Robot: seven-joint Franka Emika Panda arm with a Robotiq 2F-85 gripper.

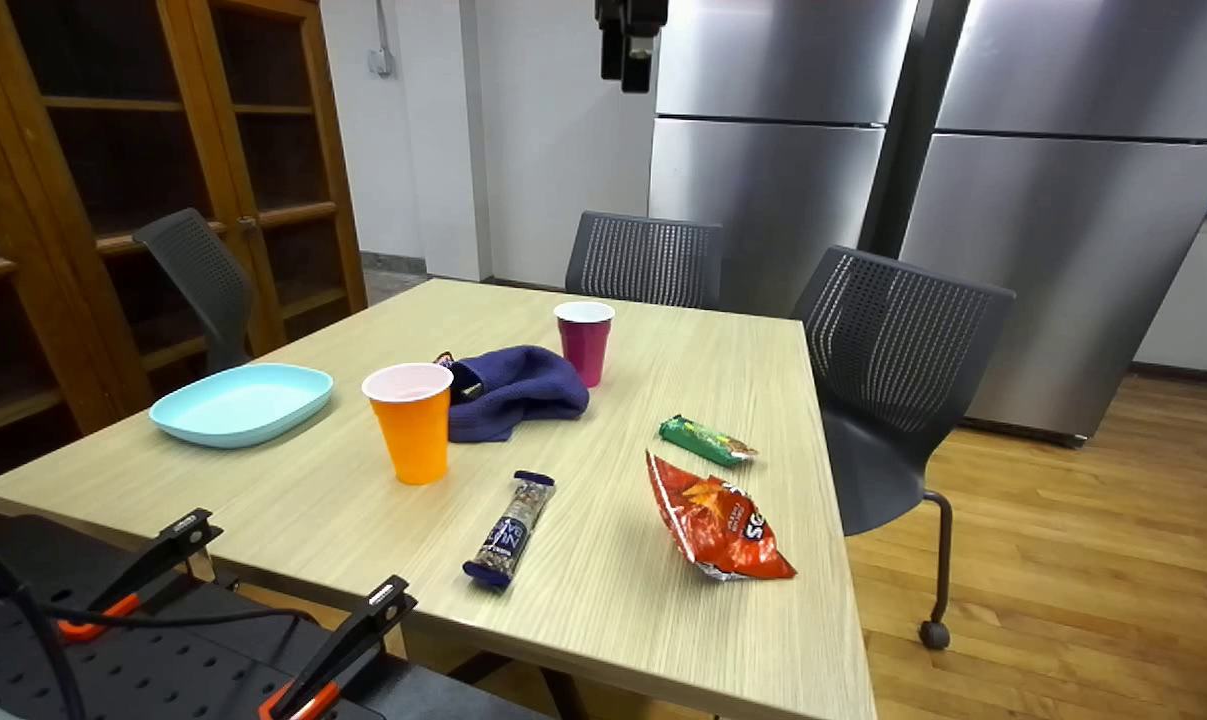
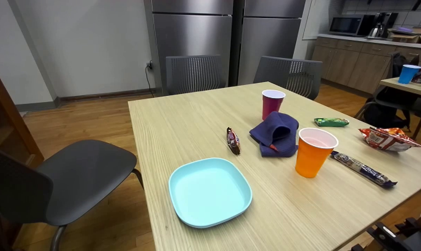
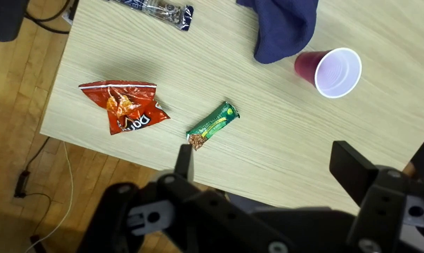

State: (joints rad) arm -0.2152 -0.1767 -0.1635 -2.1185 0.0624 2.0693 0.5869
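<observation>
Wrist view: my gripper (image 3: 262,153) gapes, empty; sweeping low could knock the green snack bar (image 3: 214,123) off the table (image 3: 204,70) edge.

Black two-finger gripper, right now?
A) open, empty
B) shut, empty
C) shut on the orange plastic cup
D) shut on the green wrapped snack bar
A: in the wrist view the gripper has its jaws wide apart with nothing between them; the green snack bar lies on the pale wood-grain table.

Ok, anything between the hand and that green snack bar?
Nothing visible: the hand hangs open, and the wrist view shows the green snack bar uncovered. The red chip bag lies beside it, not in between.
</observation>
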